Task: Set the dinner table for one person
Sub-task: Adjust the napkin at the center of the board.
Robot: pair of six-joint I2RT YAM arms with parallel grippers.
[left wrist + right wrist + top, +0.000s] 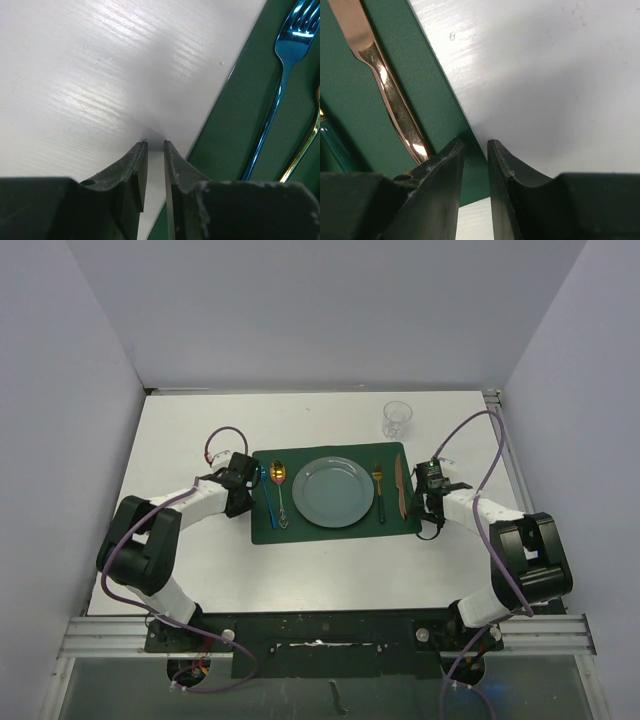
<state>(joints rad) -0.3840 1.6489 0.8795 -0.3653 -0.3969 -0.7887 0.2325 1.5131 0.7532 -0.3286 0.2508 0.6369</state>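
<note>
On the dinner table (pixel 200 570) lies a dark green placemat (pixel 300 532) with a grey-blue plate (pixel 333 491) at its middle. A blue fork (pixel 267 498) and a gold spoon (pixel 280 480) lie left of the plate. To its right lie a gold fork with a green handle (pixel 379 490) and a copper knife (pixel 401 485). My left gripper (pixel 243 483) hangs at the mat's left edge, jaws narrowly open on nothing (pixel 155 144). At the mat's right edge my right gripper (pixel 428 490) is also narrowly open, with the mat's border seen through the gap (pixel 475 142).
A clear glass (pixel 396 418) stands on the white top behind the mat's right corner. Grey walls close in the table on three sides. Metal rails run along the near edge by the arm bases.
</note>
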